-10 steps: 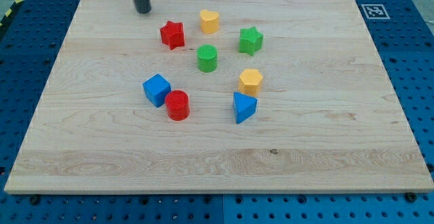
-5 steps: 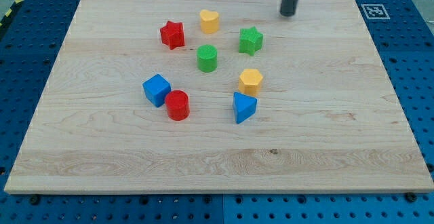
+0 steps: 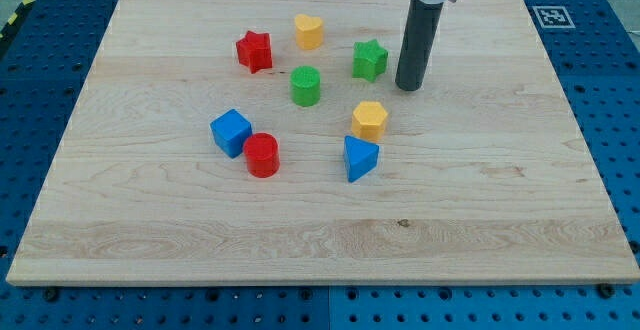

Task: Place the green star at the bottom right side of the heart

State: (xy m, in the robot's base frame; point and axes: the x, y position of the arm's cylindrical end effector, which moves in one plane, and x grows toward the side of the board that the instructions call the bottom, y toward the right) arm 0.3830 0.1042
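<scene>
The green star (image 3: 369, 60) lies on the wooden board at the view's upper middle. The yellow heart (image 3: 309, 31) sits up and to the left of it. My tip (image 3: 407, 85) is on the board just to the right of the green star and slightly lower, with a small gap between them. The dark rod rises from it to the view's top.
A red star (image 3: 254, 51) lies left of the heart. A green cylinder (image 3: 305, 86) sits below the heart. A yellow hexagon (image 3: 369, 120), blue triangle (image 3: 359, 158), red cylinder (image 3: 262, 155) and blue cube (image 3: 231, 132) lie lower. A marker tag (image 3: 552, 16) is at the board's top right corner.
My tip moved from the board's top left to the top right, then down to just right of the green star. No block has moved.
</scene>
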